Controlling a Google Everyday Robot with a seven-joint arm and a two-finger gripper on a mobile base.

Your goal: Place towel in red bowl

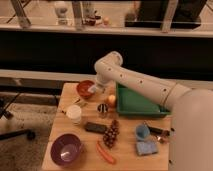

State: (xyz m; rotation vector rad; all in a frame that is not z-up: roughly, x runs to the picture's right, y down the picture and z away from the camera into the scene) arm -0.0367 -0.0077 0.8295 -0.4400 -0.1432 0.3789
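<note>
The red bowl [85,89] stands at the far left of the wooden table [62,131]. My gripper [97,89] hangs from the white arm [135,82] at the bowl's right rim. Something pale shows at its tip over the bowl; I cannot tell what it is. A blue folded towel-like pad [146,148] lies at the table's front right, far from the gripper.
A green tray [142,104] sits right of the gripper. An orange fruit [111,99] and a can [102,109] lie just below it. A white cup [75,114], black bar [95,127], grapes [111,134], carrot [105,152], purple bowl [66,149] and blue cup [142,131] fill the front.
</note>
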